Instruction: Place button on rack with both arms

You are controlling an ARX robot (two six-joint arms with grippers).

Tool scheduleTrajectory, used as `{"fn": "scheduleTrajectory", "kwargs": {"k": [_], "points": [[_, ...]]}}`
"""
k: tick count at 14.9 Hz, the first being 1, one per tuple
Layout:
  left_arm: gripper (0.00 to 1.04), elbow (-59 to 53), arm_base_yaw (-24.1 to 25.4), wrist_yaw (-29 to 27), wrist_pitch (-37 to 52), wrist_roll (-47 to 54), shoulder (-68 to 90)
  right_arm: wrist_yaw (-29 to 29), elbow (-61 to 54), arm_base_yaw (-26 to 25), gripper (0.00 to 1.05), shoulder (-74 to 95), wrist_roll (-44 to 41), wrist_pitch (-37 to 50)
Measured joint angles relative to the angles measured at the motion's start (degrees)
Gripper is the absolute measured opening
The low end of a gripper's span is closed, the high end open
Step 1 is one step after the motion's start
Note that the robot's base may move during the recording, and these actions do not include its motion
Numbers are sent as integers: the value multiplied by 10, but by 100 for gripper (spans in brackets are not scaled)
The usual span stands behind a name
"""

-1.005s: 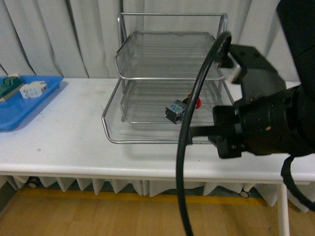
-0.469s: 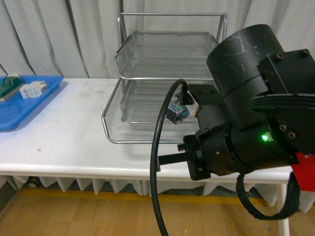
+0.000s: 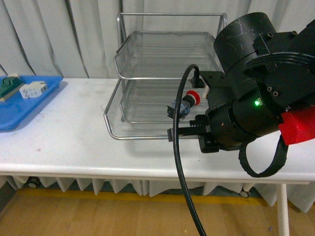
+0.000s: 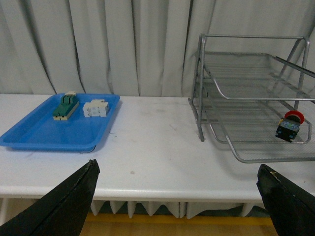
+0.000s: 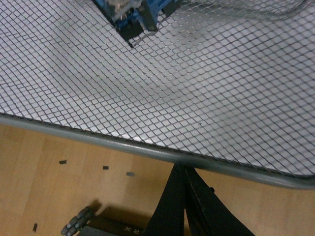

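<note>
Blue tray (image 3: 19, 105) at far left of worktop (image 3: 74, 142), holding a green-and-cream component (image 4: 66, 106) and a white block (image 4: 95, 107). Left hand (image 4: 177, 206): both fingers spread wide apart held back in front of the worktop, nothing between them. Rack (image 3: 162, 73) at centre, bottom shelf pulled forward. Button (image 3: 186, 103) lies on its side on that bottom shelf's mesh, red cap toward the right, near the front-right. Right arm (image 3: 261, 93) bulks in front of the rack's right side; right hand at the bottom shelf's front rim.
</note>
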Motion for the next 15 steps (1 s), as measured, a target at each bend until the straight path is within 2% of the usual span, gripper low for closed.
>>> {"fn": "scheduleTrajectory", "kwargs": {"k": [9,15], "points": [[98,0,0,0,0,0,0,-7,63,-36,2,47,-17,-34],[98,0,0,0,0,0,0,-7,145,-52,2,100,-34,-38]]}}
